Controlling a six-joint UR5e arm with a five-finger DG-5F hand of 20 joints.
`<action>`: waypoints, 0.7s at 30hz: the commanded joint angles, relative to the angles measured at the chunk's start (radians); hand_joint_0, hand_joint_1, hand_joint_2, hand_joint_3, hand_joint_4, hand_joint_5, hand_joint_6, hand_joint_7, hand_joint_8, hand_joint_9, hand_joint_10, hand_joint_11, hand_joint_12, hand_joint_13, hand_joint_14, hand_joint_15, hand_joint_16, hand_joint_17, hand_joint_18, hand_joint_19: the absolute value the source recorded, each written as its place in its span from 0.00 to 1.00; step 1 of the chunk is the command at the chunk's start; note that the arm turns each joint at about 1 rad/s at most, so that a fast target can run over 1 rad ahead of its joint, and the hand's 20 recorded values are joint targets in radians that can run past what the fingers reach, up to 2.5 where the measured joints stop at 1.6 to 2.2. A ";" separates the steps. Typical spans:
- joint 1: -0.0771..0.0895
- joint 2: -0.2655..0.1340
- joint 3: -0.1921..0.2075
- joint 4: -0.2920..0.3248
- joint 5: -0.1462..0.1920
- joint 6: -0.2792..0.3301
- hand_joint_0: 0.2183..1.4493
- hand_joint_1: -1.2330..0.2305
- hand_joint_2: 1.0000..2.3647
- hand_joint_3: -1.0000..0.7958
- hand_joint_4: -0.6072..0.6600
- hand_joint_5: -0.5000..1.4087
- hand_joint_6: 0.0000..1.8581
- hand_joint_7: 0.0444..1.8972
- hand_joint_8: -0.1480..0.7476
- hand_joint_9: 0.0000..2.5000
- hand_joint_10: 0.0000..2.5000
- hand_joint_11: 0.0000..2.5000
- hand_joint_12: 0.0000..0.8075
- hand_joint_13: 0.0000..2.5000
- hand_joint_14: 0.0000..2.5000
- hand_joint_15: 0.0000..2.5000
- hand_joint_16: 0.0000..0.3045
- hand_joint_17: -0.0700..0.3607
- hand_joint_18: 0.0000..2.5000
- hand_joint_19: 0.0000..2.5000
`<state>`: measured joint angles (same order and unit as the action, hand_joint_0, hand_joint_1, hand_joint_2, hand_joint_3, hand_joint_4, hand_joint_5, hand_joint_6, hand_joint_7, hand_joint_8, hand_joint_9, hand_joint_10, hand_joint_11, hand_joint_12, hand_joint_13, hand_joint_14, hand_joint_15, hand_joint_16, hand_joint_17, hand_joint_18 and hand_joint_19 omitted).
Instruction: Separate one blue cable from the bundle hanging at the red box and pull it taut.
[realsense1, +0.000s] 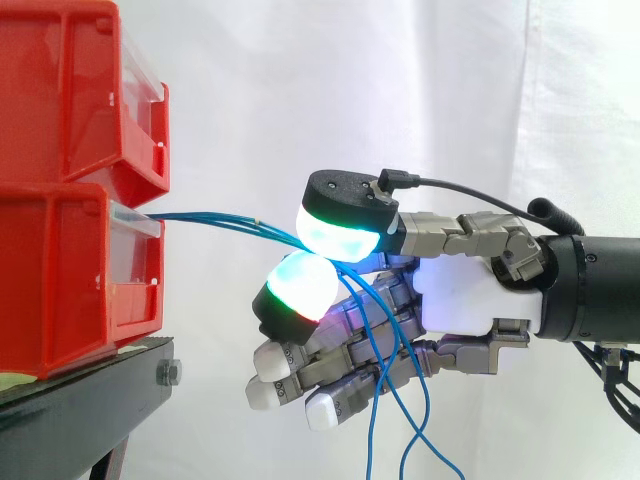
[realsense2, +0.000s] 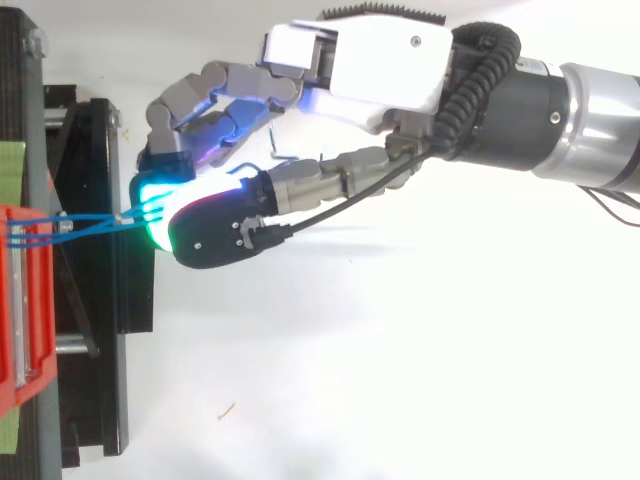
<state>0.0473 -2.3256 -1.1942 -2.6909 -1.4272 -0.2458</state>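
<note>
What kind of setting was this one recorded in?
Probably a robotics lab test rig, not a home or factory: stacked red plastic bins on a black metal stand, a plain white curtain behind, and the robot's hand pinching thin blue cables.

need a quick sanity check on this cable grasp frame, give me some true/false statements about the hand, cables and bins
1. The hand pinches the blue cables between two glowing pads. True.
2. The cables leave the upper red bin. False: they come out of the lower red bin.
3. Beyond the pinch, cable lengths hang down past the hand. True.
4. Between bin and hand, the cables sag onto the black stand. False: they run nearly level, above it.
</note>
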 joint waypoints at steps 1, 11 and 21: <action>0.002 0.000 -0.001 0.003 0.001 -0.004 0.43 0.26 0.00 0.53 0.66 0.16 0.42 0.46 0.54 0.31 0.00 0.18 0.37 0.21 0.00 0.04 0.11 0.34 0.26 0.11; 0.005 0.000 0.001 0.008 0.018 -0.010 0.35 0.28 0.00 0.28 0.68 0.16 0.47 0.45 0.55 0.31 0.01 0.21 0.37 0.20 0.00 0.04 0.11 0.34 0.26 0.10; 0.009 0.000 -0.001 0.009 0.027 -0.021 0.28 0.60 0.00 0.28 0.65 0.19 0.42 0.51 0.56 0.36 0.00 0.17 0.35 0.22 0.00 0.05 0.11 0.33 0.27 0.13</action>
<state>0.0556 -2.3255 -1.1943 -2.6818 -1.4027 -0.2640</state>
